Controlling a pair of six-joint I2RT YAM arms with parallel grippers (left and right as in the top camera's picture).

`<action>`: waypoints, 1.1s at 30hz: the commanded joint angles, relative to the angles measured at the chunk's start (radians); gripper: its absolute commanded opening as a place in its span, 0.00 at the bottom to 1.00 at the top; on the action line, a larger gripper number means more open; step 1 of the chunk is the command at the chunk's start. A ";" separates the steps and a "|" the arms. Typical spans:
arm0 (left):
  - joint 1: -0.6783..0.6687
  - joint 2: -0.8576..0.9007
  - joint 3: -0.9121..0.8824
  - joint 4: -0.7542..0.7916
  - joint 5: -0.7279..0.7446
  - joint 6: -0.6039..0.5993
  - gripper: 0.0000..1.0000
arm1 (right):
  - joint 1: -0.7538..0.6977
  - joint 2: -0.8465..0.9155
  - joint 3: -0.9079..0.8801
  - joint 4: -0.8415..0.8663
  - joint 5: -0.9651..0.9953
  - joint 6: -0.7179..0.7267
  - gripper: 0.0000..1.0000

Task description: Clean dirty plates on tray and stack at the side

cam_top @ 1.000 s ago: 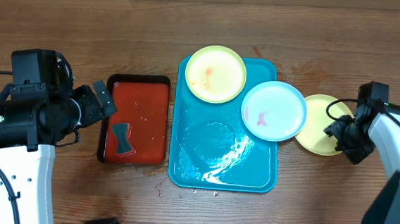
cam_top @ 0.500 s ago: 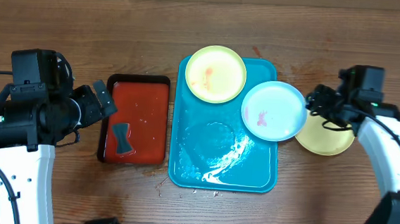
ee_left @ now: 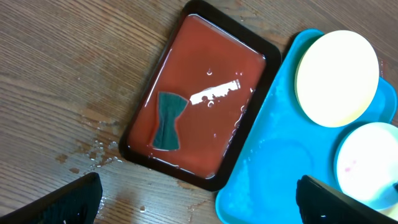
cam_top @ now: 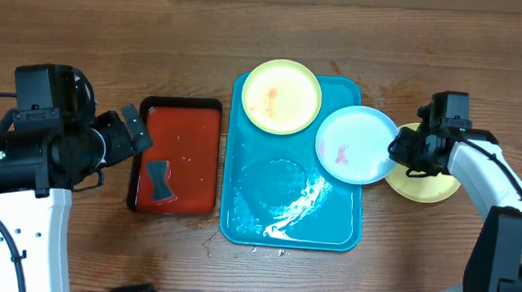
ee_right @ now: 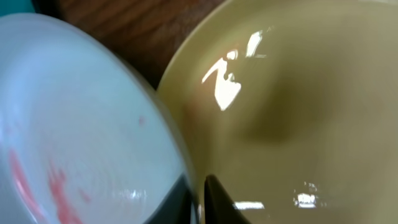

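The light blue plate (cam_top: 353, 145) lies on the tray (cam_top: 247, 219) at its right rim. It overhangs toward the bench's right edge and overlaps one yellow-green plate (cam_top: 419, 185), which rests on the bench (cam_top: 419, 258). The right gripper (cam_top: 397, 149) is at the blue plate's right rim, its fingers (ee_right: 219, 202) pinched narrowly on that rim. The other yellow-green plate (cam_top: 283, 96) sits at the tray's far-left corner. Open wood runs along the bench's near edge. The left gripper (cam_top: 136, 130), spread wide, hangs near the red tray (cam_top: 184, 127).

I see the far plate (cam_top: 282, 96) and second plate (cam_top: 357, 144) on the tray (cam_top: 252, 210), the third plate (cam_top: 427, 183) right of it, and the smaller tray (cam_top: 183, 136) left.
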 commanded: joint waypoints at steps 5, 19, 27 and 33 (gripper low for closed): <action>0.006 -0.006 0.022 0.002 -0.011 0.008 1.00 | 0.012 -0.105 0.095 -0.176 0.001 0.030 0.04; 0.006 -0.006 0.022 0.002 -0.011 0.008 1.00 | 0.345 -0.206 0.005 -0.275 0.026 0.162 0.04; 0.006 -0.006 0.022 0.002 -0.017 0.008 1.00 | 0.430 -0.198 -0.111 -0.068 0.114 0.352 0.10; 0.004 -0.006 0.021 0.003 0.061 -0.003 1.00 | 0.414 -0.211 -0.054 -0.110 0.113 0.260 0.37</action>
